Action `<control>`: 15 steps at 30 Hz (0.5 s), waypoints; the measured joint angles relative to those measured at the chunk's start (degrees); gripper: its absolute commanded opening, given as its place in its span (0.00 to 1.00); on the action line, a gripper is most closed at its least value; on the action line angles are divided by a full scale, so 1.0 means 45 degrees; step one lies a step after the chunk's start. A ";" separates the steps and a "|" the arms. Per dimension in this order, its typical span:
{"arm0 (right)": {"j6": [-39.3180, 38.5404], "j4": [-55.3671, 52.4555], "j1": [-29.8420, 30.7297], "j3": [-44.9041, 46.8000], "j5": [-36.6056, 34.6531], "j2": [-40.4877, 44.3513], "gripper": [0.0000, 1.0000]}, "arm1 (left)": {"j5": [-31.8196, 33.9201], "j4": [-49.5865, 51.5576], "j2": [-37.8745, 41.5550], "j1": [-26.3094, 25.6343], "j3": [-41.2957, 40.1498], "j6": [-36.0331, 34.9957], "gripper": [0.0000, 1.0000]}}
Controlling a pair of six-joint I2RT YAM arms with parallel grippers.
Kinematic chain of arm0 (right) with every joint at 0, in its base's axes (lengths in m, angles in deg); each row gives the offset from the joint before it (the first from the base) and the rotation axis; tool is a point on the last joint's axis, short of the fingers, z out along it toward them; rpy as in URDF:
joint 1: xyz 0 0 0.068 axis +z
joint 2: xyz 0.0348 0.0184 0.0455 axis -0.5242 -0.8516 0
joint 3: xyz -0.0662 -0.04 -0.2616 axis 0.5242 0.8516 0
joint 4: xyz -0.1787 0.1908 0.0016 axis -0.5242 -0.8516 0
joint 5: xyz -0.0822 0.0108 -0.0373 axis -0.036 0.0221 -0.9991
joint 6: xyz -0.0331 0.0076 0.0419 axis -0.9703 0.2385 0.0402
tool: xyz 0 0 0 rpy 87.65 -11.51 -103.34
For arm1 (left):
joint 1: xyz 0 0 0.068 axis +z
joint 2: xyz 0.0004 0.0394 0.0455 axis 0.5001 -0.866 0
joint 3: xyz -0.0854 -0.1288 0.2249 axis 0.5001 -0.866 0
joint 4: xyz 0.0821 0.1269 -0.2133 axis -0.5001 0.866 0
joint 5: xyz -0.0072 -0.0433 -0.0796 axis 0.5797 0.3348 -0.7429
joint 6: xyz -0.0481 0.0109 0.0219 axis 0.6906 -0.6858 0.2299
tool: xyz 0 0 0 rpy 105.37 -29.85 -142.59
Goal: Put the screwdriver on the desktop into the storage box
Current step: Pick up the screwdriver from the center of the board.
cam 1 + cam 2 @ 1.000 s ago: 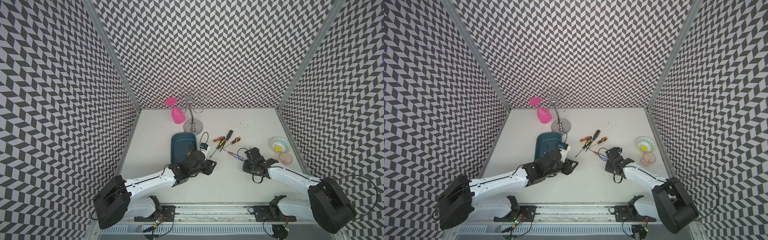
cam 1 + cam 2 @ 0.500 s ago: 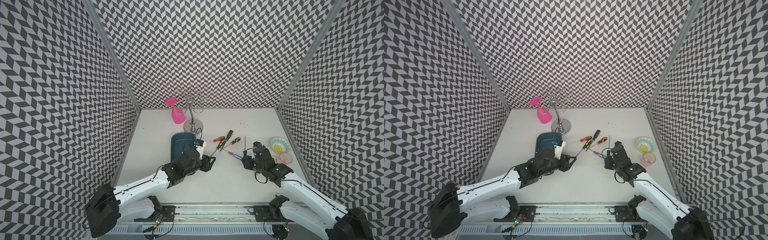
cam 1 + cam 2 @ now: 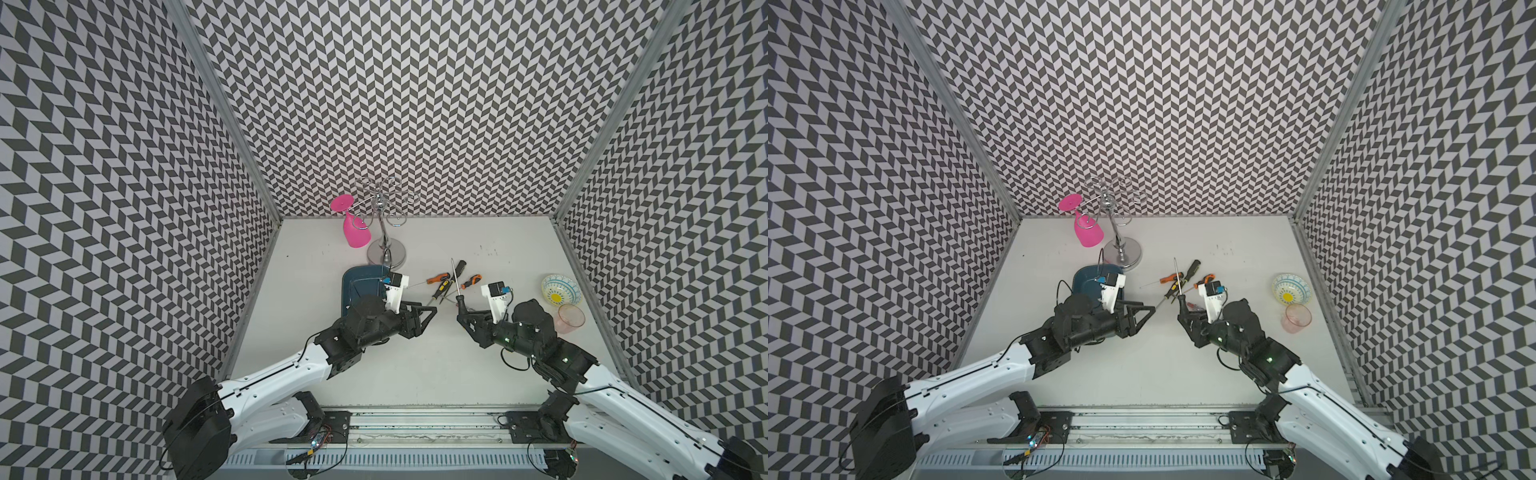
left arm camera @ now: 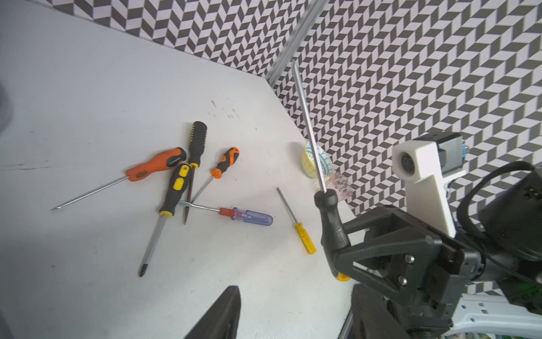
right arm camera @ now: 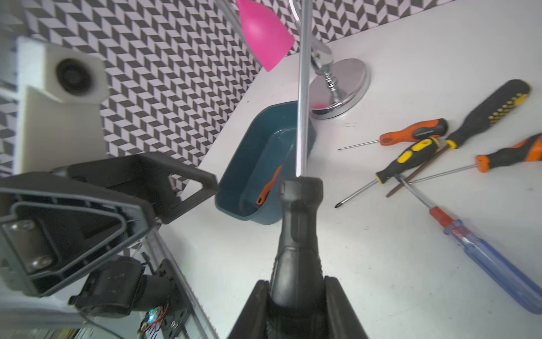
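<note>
**Right gripper** (image 5: 296, 289): jaws pressed onto the handle of the black-handled screwdriver (image 4: 331, 218), which stands upright over the desktop (image 3: 449, 374) with its steel shaft pointing up.

**Left gripper** (image 4: 293, 314): faces the right one from nearby, its fingers (image 4: 224, 314) spread wide and empty. In both top views the two grippers sit near the middle of the desktop with their tips apart.

**Box** (image 5: 231, 173): dark teal and shallow, it lies on the desktop behind the left gripper. In both top views the left arm's wrist camera partly covers it. The right wrist view shows one small orange-handled screwdriver (image 5: 268, 185) lying inside.

**Loose screwdrivers** (image 4: 176, 187): six lie on the desktop beyond the grippers, between the box and the bowl. Five form a crossed heap with several touching. A small yellow-handled one (image 4: 305, 240) lies apart from the heap, nearer the right gripper.

**Bowl** (image 3: 548, 280): patterned, it stands at the desktop's right edge with its yellow-centred inside in view. A clear pink cup (image 3: 571, 328) stands just beside it; whether the two touch cannot be told.

**Rack** (image 3: 386, 253): metal, it stands near the back wall, just beyond the box's far end. A pink goblet (image 3: 356, 232) hangs upside down from one of its arms.
</note>
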 measured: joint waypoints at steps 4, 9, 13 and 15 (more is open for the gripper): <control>0.0010 0.0821 0.0792 0.0291 0.0340 0.0000 0.10 | -0.0835 -0.1171 0.0000 0.0049 -0.0457 0.0267 0.66; 0.0019 0.1564 0.1345 0.0384 0.0486 0.0000 0.11 | -0.1496 -0.2419 0.0000 0.0049 -0.0840 0.0627 0.65; 0.0039 0.1982 0.1622 0.0384 0.0461 0.0000 0.10 | -0.2001 -0.3308 -0.0131 0.0049 -0.0942 0.0933 0.63; 0.0058 0.2161 0.1758 0.0389 0.0442 0.0000 0.10 | -0.2239 -0.3721 -0.0330 0.0044 -0.0942 0.1069 0.61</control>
